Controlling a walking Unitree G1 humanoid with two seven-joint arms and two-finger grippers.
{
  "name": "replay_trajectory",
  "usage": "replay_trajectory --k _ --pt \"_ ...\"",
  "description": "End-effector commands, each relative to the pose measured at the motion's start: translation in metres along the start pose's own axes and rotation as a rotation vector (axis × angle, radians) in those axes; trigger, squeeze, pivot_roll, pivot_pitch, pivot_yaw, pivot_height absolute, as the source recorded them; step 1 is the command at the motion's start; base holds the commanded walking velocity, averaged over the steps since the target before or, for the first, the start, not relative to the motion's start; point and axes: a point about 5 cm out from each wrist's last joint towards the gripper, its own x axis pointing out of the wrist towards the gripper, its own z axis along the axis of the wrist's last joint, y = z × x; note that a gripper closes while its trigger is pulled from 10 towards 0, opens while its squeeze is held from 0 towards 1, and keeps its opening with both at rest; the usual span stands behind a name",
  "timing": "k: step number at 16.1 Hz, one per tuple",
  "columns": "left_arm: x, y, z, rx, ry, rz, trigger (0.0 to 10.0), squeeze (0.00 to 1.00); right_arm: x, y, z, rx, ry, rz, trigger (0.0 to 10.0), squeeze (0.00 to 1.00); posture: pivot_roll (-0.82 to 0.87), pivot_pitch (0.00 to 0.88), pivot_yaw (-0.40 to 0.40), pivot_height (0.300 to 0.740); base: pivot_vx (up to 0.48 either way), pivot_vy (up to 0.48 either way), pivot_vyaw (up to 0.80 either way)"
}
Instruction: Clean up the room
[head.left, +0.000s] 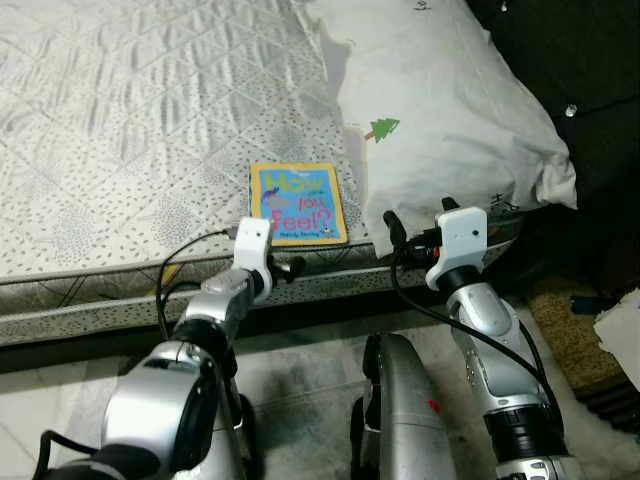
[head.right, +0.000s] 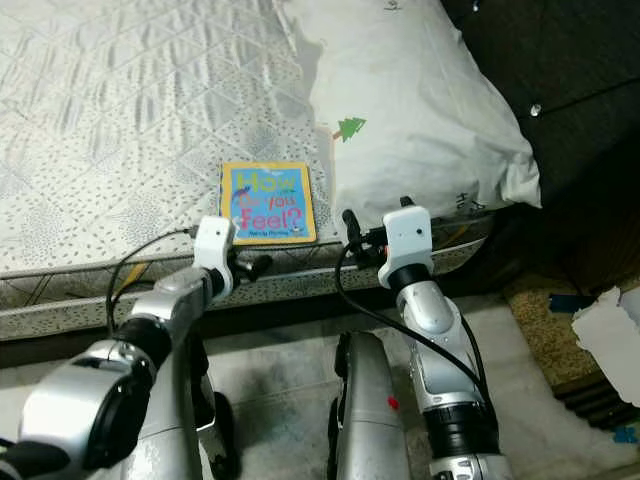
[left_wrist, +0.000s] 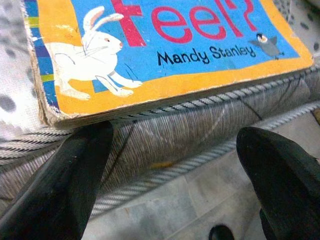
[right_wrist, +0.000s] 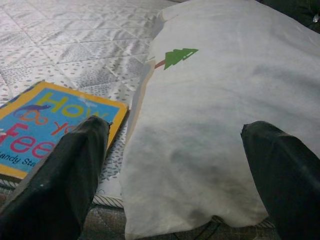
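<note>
A children's board book (head.left: 297, 203) with a blue cover and orange border, titled "How Do You Feel?", lies flat on the mattress (head.left: 130, 120) near its front edge. My left gripper (head.left: 285, 268) is open at the mattress side, just below the book's near edge (left_wrist: 165, 107), with nothing between its fingers (left_wrist: 75, 175). A white pillow (head.left: 440, 100) with a small green tree print lies to the right of the book. My right gripper (head.left: 420, 225) stands open in front of the pillow's near corner (right_wrist: 210, 150), holding nothing.
A dark piece of furniture (head.left: 590, 80) stands beyond the pillow on the right. A brown rug (head.left: 570, 330) and a white sheet of paper (head.left: 620, 335) lie on the floor to my right. Grey tiled floor (head.left: 300, 370) runs along the bed.
</note>
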Motion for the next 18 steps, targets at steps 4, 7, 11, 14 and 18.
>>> replay_trajectory --k 4,7,11,14,18 --pt "-0.003 0.015 0.01 0.02 -0.022 0.057 10.0 0.0 -0.003 -0.005 -0.004 -0.005 0.013 -0.019 10.0 0.0 -0.13 0.19 -0.039 0.553 0.0 0.0 0.0" --pt "-0.003 0.018 0.01 0.021 -0.015 0.066 10.0 0.0 -0.005 -0.005 -0.006 -0.007 0.017 -0.022 10.0 0.0 -0.13 0.191 -0.037 0.553 0.0 0.0 0.0" --pt "0.003 -0.009 -0.003 0.004 0.012 -0.03 10.0 0.0 -0.005 -0.004 -0.007 -0.005 0.019 -0.023 10.0 0.0 -0.12 0.195 -0.037 0.553 0.0 0.0 0.0" --pt "0.006 -0.026 -0.011 -0.001 0.028 -0.098 10.0 0.0 -0.005 -0.002 -0.007 -0.003 0.019 -0.017 10.0 0.0 -0.12 0.199 -0.04 0.553 0.0 0.0 0.0" --pt "0.006 -0.022 0.001 -0.016 -0.032 -0.064 10.0 0.0 -0.005 -0.003 -0.007 -0.002 0.019 -0.021 10.0 0.0 -0.12 0.202 -0.035 0.553 0.0 0.0 0.0"
